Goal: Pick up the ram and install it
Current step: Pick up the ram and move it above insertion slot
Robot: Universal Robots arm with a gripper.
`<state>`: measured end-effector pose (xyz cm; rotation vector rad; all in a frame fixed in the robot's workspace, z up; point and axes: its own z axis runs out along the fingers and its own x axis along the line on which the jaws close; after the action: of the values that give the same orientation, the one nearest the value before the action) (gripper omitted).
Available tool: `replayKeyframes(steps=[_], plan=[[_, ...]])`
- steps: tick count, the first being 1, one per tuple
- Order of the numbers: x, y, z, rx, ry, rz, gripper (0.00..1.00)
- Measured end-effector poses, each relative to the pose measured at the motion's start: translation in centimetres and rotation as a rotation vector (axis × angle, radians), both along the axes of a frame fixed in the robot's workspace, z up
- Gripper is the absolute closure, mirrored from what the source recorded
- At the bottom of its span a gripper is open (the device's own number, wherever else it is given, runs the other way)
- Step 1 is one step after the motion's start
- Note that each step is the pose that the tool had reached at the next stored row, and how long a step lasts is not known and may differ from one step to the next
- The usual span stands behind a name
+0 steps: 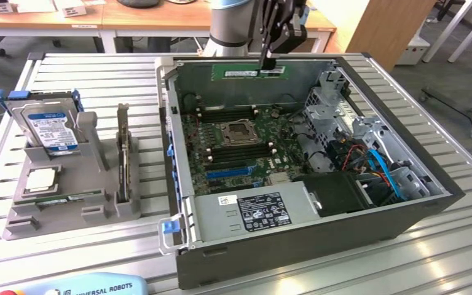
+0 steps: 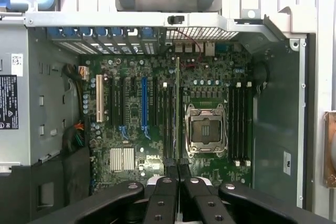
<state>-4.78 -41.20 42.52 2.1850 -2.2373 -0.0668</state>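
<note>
Jaws clenched on ram [image 1: 250, 72], gripping its top edge. Green stick hangs level at upper centre of frame, above motherboard [image 1: 219, 153] inside open computer case [image 1: 302, 246].

"UNIVERSAL ROBOTS" is printed on the light-blue pendant [image 1: 88, 286] — and "DELL" on the green motherboard [image 2: 210, 85].

Bright, even light, with glare on the slatted table [image 1: 432, 258].
</note>
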Motion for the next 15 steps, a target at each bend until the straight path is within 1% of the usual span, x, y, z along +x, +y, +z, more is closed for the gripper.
replayKeyframes(steps=[6,11,15], plan=[[1.1,0.00,-0.01,0.0000,-0.0001,0.000,0.89],[1.3,0.01,-0.39,-0.0001,0.0001,0.000,0.89],[1.3,0.00,-0.93,-0.0001,0.0000,0.000,0.89]])
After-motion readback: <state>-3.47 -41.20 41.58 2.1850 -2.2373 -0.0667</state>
